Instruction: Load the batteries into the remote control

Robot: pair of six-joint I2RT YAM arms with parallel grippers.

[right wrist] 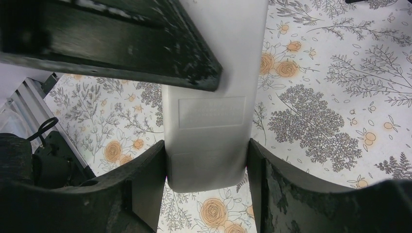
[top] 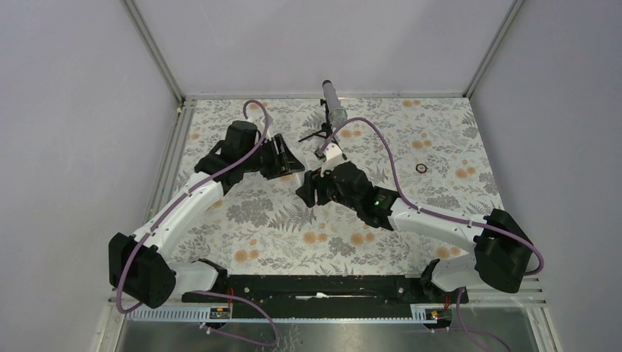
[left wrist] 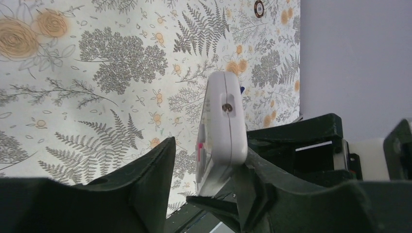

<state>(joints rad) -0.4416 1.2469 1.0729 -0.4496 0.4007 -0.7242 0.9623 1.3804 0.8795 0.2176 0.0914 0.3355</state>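
Note:
The white remote control [right wrist: 214, 121] shows its plain back in the right wrist view. My right gripper [right wrist: 206, 158] is shut on its lower end, a finger on each long side. In the left wrist view the remote [left wrist: 226, 126] is edge-on and upright. It leans on the right finger [left wrist: 262, 184] of my left gripper [left wrist: 209, 162], whose left finger stands apart from it, so that gripper is open. A tiny dark blue tip [left wrist: 242, 90] peeks from behind the remote; I cannot tell what it is. The orange battery is out of view. In the top view both grippers [top: 290, 163] [top: 308, 189] meet at mid-table.
A small black ring [top: 420, 168] lies on the floral mat at the right; it also shows in the left wrist view [left wrist: 259, 7]. A grey cylinder on a small black tripod [top: 332, 110] stands at the back centre, just behind the grippers.

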